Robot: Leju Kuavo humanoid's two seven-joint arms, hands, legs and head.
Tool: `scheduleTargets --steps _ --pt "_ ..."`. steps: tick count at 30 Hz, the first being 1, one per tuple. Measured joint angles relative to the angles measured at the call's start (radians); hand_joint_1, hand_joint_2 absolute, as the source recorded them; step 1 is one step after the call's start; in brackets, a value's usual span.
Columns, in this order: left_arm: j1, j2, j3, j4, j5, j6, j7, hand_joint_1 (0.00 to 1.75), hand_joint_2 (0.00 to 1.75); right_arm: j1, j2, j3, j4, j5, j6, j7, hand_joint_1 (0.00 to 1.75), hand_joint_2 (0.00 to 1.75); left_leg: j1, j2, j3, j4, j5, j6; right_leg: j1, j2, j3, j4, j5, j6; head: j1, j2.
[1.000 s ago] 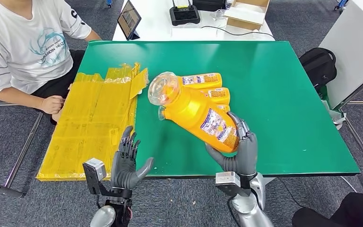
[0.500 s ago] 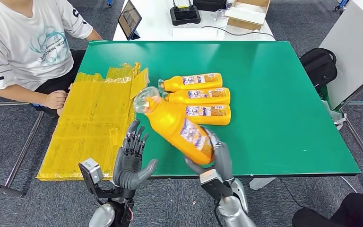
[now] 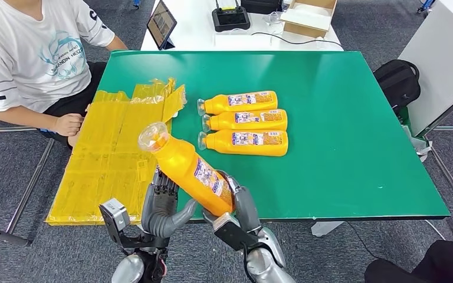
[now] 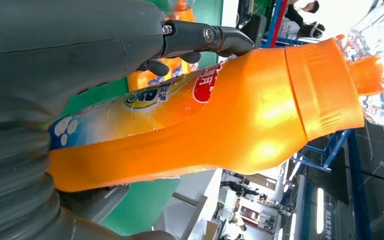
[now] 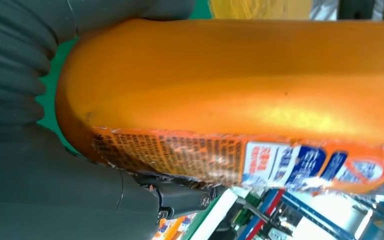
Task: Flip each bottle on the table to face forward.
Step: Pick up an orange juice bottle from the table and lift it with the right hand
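The right hand (image 3: 243, 207) has its fingers (image 3: 236, 190) wrapped around the base of an orange bottle (image 3: 190, 172), held tilted above the counter's (image 3: 342, 118) near edge, cap up and to the left. The left hand (image 3: 162, 206) is just beside the bottle, fingers spread, holding nothing. Three orange bottles (image 3: 245, 124) lie side by side mid-counter. Yellow plastic sheeting (image 3: 115, 150) lies left.
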Motion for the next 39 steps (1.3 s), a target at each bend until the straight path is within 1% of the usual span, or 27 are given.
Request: scheduleTargets --steps 6,15,24,25,28,29,39 --pt "-0.002 0.0 0.008 0.022 -0.003 0.002 0.046 0.0 1.75 -0.016 0.013 0.047 0.048 0.077 -0.037 0.025 1.75 1.75 0.0 0.0 0.0 0.0 0.0 0.0 0.0 0.0 0.0 0.0 0.0 0.0 0.0 0.0" --pt "-0.014 0.0 0.032 0.076 0.015 0.008 0.082 0.0 1.75 -0.027 0.016 0.096 0.082 0.15 -0.094 0.061 1.75 1.75 0.0 0.0 0.0 0.0 0.0 0.0 0.0 0.0 -0.001 0.0 0.0 0.0 0.0 0.0" --pt "-0.016 0.0 0.049 0.117 0.057 -0.004 0.098 0.0 1.75 -0.049 0.016 0.141 0.113 0.173 -0.101 0.064 1.75 1.75 0.0 0.001 0.0 0.0 0.0 0.0 0.0 0.0 -0.001 0.0 0.0 0.0 0.0 0.0" --pt "-0.016 0.0 0.05 0.118 0.063 -0.008 0.096 0.04 1.75 -0.053 0.016 0.145 0.118 0.172 -0.099 0.064 1.75 1.75 0.0 0.001 0.0 0.0 0.0 0.0 0.0 0.0 -0.001 0.0 0.0 0.0 0.0 0.0" --pt "-0.016 0.0 0.054 0.119 0.085 -0.019 0.083 1.34 1.75 -0.063 0.016 0.154 0.13 0.162 -0.092 0.063 1.75 1.75 0.0 0.001 0.0 0.0 0.0 0.0 0.0 0.0 -0.001 0.0 0.0 0.0 0.0 0.0" --pt "-0.015 0.0 0.055 0.119 0.093 -0.023 0.077 1.74 1.75 -0.066 0.016 0.157 0.133 0.157 -0.087 0.063 1.75 1.75 0.0 0.001 0.0 0.0 0.0 0.0 0.0 0.0 -0.001 0.0 0.0 0.0 0.0 0.0" --pt "-0.011 -0.001 0.072 0.119 0.126 -0.032 0.044 1.75 1.75 -0.088 0.016 0.17 0.155 0.132 -0.042 0.062 1.75 1.75 0.0 0.001 0.0 0.0 0.0 0.0 0.0 0.0 -0.001 0.0 0.0 0.0 0.0 0.0"
